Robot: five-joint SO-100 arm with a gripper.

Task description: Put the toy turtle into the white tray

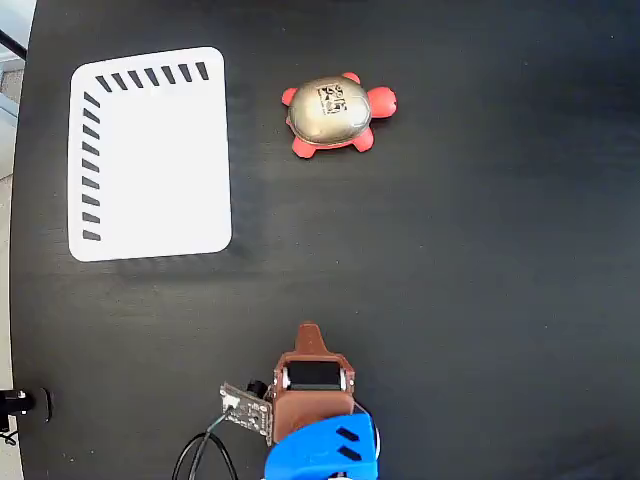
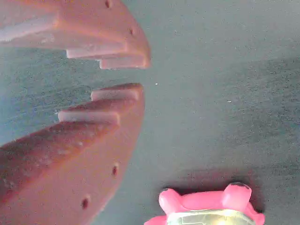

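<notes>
The toy turtle (image 1: 335, 112) sits upright on the black table, in the upper middle of the fixed view. Its gold-tan shell carries a black-and-white sticker, and its head points right. The white tray (image 1: 150, 150) lies flat to the turtle's left, with nothing in it and dark slots along its top and left edges. My gripper (image 1: 308, 332) is low in the fixed view, well short of both and pointing up the picture. In the wrist view the brown fingers (image 2: 93, 154) stand almost together at the gripper (image 2: 140, 76), holding nothing. The turtle's (image 2: 206, 208) pink legs show at the bottom edge.
A small circuit board with black cables (image 1: 240, 405) hangs off the left of the wrist, above the blue arm segment (image 1: 325, 450). The table's left edge (image 1: 20, 250) runs just beyond the tray.
</notes>
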